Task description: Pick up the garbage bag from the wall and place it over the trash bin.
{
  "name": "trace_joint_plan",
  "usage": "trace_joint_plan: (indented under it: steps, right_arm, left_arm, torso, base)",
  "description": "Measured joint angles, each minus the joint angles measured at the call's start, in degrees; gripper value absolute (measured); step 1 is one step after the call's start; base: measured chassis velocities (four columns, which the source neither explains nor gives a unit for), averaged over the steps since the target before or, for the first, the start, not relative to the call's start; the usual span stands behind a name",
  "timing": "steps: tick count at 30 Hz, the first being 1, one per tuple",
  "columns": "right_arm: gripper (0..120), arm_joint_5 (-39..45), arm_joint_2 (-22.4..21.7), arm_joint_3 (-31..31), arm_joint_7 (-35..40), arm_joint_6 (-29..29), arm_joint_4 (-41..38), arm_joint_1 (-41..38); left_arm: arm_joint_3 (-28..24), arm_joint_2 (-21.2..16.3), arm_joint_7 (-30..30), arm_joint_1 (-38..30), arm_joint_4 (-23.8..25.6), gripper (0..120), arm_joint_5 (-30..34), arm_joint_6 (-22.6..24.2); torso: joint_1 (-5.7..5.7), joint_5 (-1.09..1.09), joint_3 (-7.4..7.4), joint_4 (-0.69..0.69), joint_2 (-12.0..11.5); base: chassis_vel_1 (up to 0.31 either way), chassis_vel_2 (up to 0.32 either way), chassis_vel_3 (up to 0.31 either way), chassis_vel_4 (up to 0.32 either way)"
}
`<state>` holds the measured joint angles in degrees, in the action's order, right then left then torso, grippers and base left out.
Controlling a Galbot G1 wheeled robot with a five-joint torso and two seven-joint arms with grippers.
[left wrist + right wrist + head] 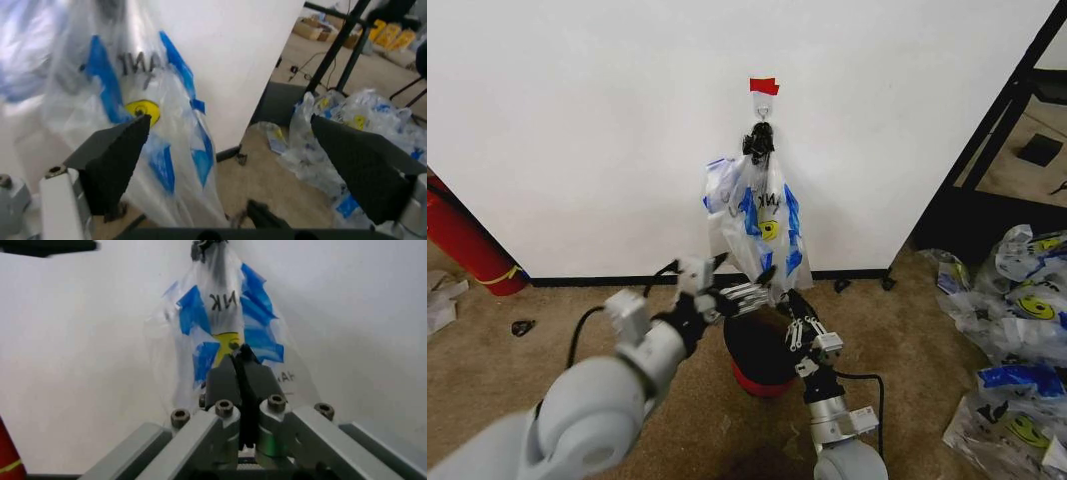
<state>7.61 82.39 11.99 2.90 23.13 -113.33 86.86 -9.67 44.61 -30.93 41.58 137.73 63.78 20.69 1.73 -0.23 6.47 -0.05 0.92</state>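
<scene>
With the right gripper [799, 322] pressed shut over the trash bin [757, 355] and the left gripper [745, 293] spread wide just short of the garbage bag [762, 220], the left should close on the bag's lower folds before lifting it off the hook [763, 108] on the wall [607, 130].

The left arm reaches forward from the lower left of the head view, its pale rounded upper segments nearest the camera and the forearm angling up toward the middle. Its wrist carries a black cable that loops down behind it. The left pincer [749, 290] points forward and rightward, its two dark triangular fingers [113, 160] spread wide apart with nothing between them. The right arm rises from the bottom edge just right of centre, its silver wrist nearly upright. The right pincer [799, 318] points up and slightly leftward, its black fingertips [230, 375] pressed flat together, gripping nothing. The two pincers sit near each other, apart.
</scene>
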Motion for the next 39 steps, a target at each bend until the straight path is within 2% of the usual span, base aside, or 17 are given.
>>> trace_joint_plan:
  steps: [1,2,6,8,12,15,20,23,24,30,32,39]
  right_arm:
    - [0,0.0,-0.1,0.2,0.0,0.2,-0.1,0.3]
    - [0,0.0,-0.1,0.2,0.0,0.2,-0.1,0.3]
    - [0,0.4,-0.7,1.7,-0.1,0.9,-1.0,1.6]
    - [0,0.7,-1.0,2.3,-0.1,1.1,-1.5,2.0]
    - [0,1.1,-1.2,2.7,-0.2,1.1,-1.8,2.4]
    - [0,1.4,-1.3,2.9,-0.3,1.2,-2.3,2.7]
    - [0,1.9,-1.3,3.2,-0.3,1.1,-2.7,2.7]
    - [0,1.9,-1.3,3.2,-0.3,0.9,-2.9,2.8]
    - [0,1.9,-1.3,3.2,-0.3,0.9,-2.9,2.8]
    - [0,1.5,-0.9,2.9,-0.3,0.9,-3.3,3.4]
    - [0,1.5,-0.9,2.9,-0.3,0.9,-3.3,3.4]
    - [0,0.8,-0.6,2.7,-0.3,0.8,-3.6,3.6]
  left_arm:
    - [-2.2,0.7,-0.3,-2.2,-1.1,94,0.1,0.2]
    - [-2.2,0.7,-0.3,-2.2,-1.1,94,0.1,0.2]
    - [-10.8,4.5,-1.7,-10.4,-9.0,94,-1.1,1.0]
    - [-12.8,6.2,-2.5,-13.0,-12.4,93,-1.7,1.4]
    - [-15.0,7.5,-3.1,-15.6,-15.8,89,-3.4,2.1]
    - [-17.0,7.9,-3.1,-17.6,-19.0,84,-9.2,3.2]
    - [-18.1,7.5,-3.0,-17.7,-19.7,76,-11.4,4.9]
    - [-18.7,8.2,-3.5,-17.6,-20.7,65,-11.6,5.5]
    - [-18.7,8.2,-3.5,-17.6,-20.7,65,-11.6,5.5]
    - [-18.8,7.8,-5.0,-17.6,-21.2,39,-11.0,5.9]
    - [-18.8,7.7,-5.1,-17.5,-21.2,36,-10.8,5.9]
    - [-18.7,7.9,-5.6,-17.5,-21.1,8,-9.8,5.4]
  torso:
    - [0.0,0.0,0.0,0.0,0.0]
    - [0.0,0.0,0.0,0.0,0.0]
    - [0.0,0.0,0.0,-0.01,0.0]
    - [0.0,0.0,0.0,0.0,0.0]
    - [0.0,0.0,0.0,-0.01,0.0]
    - [0.0,0.01,0.0,-0.01,0.0]
    - [-0.01,0.0,-0.01,0.01,0.0]
    - [-0.01,0.0,-0.01,-0.01,0.0]
    - [-0.01,0.0,-0.01,-0.01,0.0]
    - [-0.01,0.0,-0.01,-0.01,0.0]
    - [-0.01,0.0,-0.01,0.0,0.0]
    - [-0.01,0.0,-0.01,-0.01,0.0]
  base:
    - [0.0,0.0,0.0,0.0]
    - [0.0,0.0,0.0,0.0]
    - [0.0,0.0,0.0,0.0]
    - [0.0,0.0,0.0,0.0]
    - [0.0,0.0,0.0,0.0]
    - [0.0,0.0,0.0,0.0]
    - [0.0,0.0,0.0,0.0]
    - [0.0,0.0,0.0,0.0]
    - [0.0,0.0,0.0,0.0]
    - [0.0,0.0,0.0,0.0]
    - [0.0,0.0,0.0,0.0]
    - [0.0,0.0,0.0,0.0]
